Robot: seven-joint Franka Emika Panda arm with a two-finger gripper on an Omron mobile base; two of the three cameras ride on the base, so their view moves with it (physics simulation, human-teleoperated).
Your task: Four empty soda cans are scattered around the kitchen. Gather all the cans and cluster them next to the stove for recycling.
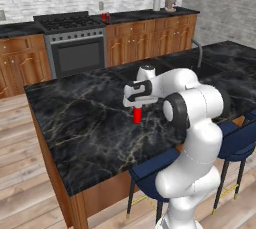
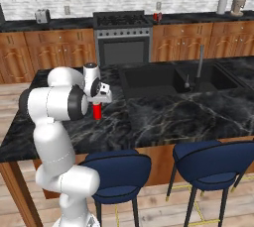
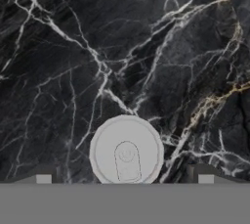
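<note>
Right under our gripper (image 3: pixel 125 181) stands a soda can (image 3: pixel 126 150) mid-island, so we keep jaws wide apart and drop straight down.

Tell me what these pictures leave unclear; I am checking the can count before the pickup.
- Soda can on the island counter: the gripper covers its top in both base views; the hand view gives its silvery lid, sides unseen.
- Red can beside the stove: too small in the left base view to read markings.
- Remaining cans: none can be made out.
- Sink basin: interior too dark in the right base view.
</note>
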